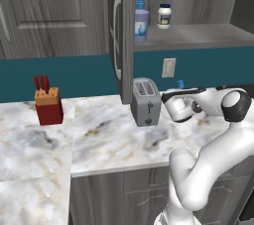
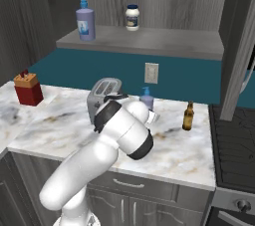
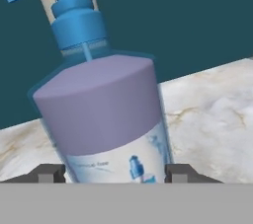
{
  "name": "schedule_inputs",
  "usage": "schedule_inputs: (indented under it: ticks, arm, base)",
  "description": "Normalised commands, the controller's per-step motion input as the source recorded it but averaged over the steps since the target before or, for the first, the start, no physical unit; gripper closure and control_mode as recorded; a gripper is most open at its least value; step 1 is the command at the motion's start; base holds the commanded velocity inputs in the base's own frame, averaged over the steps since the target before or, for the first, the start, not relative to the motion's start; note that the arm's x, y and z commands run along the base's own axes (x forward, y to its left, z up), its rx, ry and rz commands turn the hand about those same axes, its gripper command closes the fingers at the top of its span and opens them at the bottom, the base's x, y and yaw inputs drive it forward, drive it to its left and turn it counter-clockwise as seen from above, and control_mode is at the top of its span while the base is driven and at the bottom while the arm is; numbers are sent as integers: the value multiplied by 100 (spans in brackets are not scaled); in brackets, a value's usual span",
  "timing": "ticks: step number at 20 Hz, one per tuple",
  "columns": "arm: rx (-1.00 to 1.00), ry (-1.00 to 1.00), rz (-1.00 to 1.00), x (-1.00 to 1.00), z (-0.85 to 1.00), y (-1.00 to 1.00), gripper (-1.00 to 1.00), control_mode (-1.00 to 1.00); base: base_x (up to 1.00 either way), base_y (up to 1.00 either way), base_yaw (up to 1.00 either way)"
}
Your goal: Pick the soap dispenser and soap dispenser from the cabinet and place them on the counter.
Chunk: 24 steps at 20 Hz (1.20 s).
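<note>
One lavender soap dispenser (image 3: 108,114) with a blue pump sits between my gripper's (image 3: 114,173) fingertips (image 3: 49,172), which press on both of its sides. It leans slightly, low over the marbled counter (image 3: 217,104). In the left base view my arm hides most of this soap dispenser (image 2: 147,99), and just its blue pump (image 1: 180,84) peeks out to the right of the toaster. Whether its base touches the counter (image 1: 109,140) I cannot tell. The other soap dispenser (image 1: 141,21) (image 2: 85,23) stands upright at the left end of the open cabinet's shelf (image 1: 198,35) (image 2: 149,41).
A silver toaster (image 1: 146,101) (image 2: 102,93) stands just left of the held bottle. A small white jar (image 1: 164,16) (image 2: 132,17) shares the shelf. A red knife block (image 1: 48,102) is far left, a brown bottle (image 2: 188,116) right, and a stove (image 2: 234,140) beyond it. The cabinet door (image 1: 119,30) hangs open.
</note>
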Motion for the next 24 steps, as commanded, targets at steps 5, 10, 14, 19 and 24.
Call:
schedule_inputs:
  ticks: [5, 10, 14, 19, 24]
  arm:
    - [-1, 0, 0, 0, 2, -15, -100, -100]
    - [0, 0, 0, -1, 7, -12, -100, -100]
    - [-3, 0, 0, -10, 8, -6, -100, -100]
    - [-6, 1, 1, -16, 16, -10, -100, -100]
    - [-7, 0, 1, -22, 21, -7, -100, -100]
  base:
    - [0, 0, 0]
    - [0, 0, 0]
    - [0, 0, 0]
    - [0, 0, 0]
    - [0, 0, 0]
